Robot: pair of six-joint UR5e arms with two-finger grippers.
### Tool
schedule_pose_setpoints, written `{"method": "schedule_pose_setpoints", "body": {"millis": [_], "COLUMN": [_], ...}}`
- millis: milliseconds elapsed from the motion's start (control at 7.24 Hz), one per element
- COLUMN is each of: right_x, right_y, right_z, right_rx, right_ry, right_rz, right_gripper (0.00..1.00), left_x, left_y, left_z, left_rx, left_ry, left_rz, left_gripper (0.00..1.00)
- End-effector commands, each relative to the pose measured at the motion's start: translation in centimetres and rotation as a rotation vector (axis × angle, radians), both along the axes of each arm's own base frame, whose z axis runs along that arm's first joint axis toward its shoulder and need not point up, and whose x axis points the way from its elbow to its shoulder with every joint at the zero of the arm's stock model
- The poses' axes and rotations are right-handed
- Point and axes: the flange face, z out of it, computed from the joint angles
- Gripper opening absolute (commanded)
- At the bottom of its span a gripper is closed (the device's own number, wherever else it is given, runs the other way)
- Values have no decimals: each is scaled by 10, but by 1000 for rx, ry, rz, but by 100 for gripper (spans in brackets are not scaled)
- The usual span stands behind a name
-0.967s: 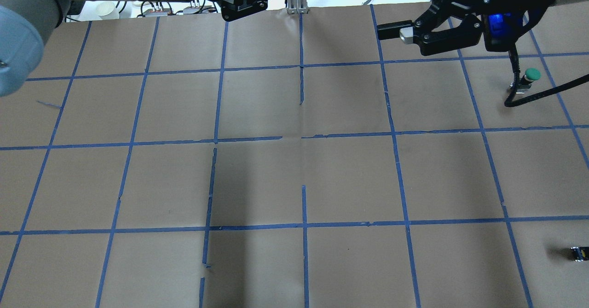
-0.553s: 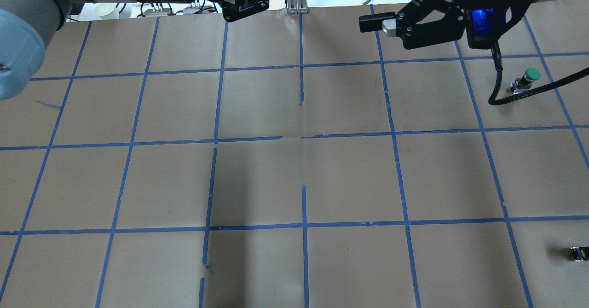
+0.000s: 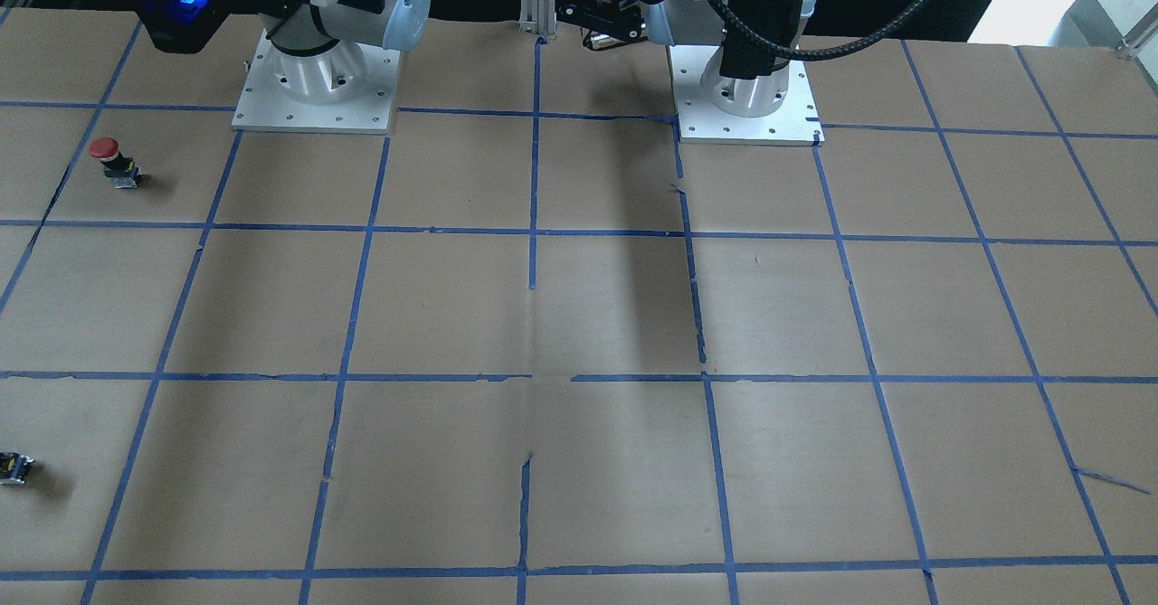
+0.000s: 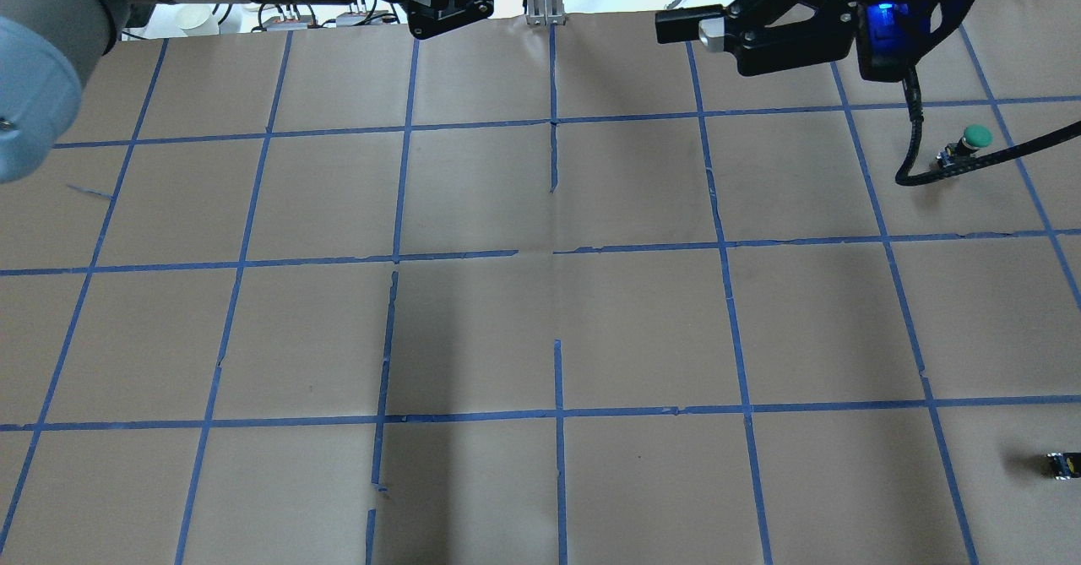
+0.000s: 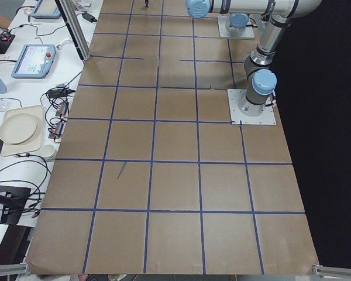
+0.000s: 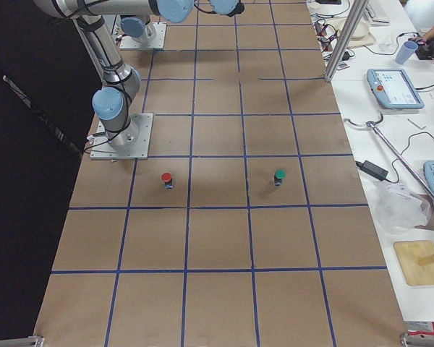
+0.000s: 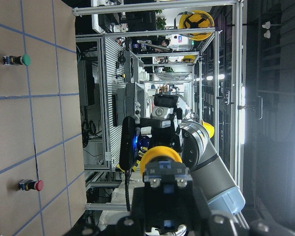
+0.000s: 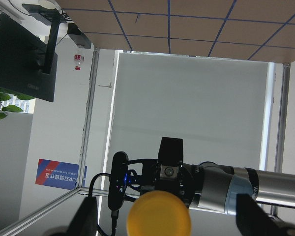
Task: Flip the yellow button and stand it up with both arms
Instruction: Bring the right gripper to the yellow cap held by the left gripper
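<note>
high above the table, between the 2 raised arms, we are seeing the yellow button (image 8: 159, 215), a small push-button switch with a round yellow mushroom cap on a short black body, hanging in the air well clear of the surface. the left gripper (image 7: 164, 222), black and 2-fingered, is clamping the switch's body. its wrist view is looking at the screwed underside, with the yellow rim showing behind. the cap is facing the right gripper (image 8: 170, 220), a black 2-finger tool with a blue light. its fingers (image 8: 258, 221) are standing wide apart on either side of the cap and gripping nothing. whether they are touching it we cannot tell.

a black ribbed cable (image 4: 905, 138) is looping down from the right gripper. below, the table (image 4: 540, 328), covered in brown paper with a blue tape grid, is carrying 2 more things on the robot's right side. a red-capped push-button (image 3: 106, 155) is standing cap up near the right arm's base plate. a green-capped push-button (image 4: 971, 141) is standing farther from the robot.
</note>
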Motion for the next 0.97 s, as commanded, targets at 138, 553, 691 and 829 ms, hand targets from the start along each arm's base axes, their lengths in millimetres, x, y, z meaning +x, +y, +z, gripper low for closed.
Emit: {"method": "schedule_pose_setpoints", "body": {"millis": [138,553,691,829], "right_x": [0,0,0,-2], "right_y": [0,-1,-2,-2], "right_z": [-3,-2,0,0], "right_rx": [-5,-5,-6,-8], "right_ry": [-11,-19,-37,-39], "right_rz": [-7,-12,-21,-27], "right_gripper": [96,58,42,32], "left_x": [0,0,0,0], "left_y": [0,0,0,0], "left_z": [-1,2,2,2], "left_rx": [2,-1,-3,-3], "left_ry": [3,8,8,8], "left_rz": [0,1,1,1], "left_gripper": [5,5,5,5]}}
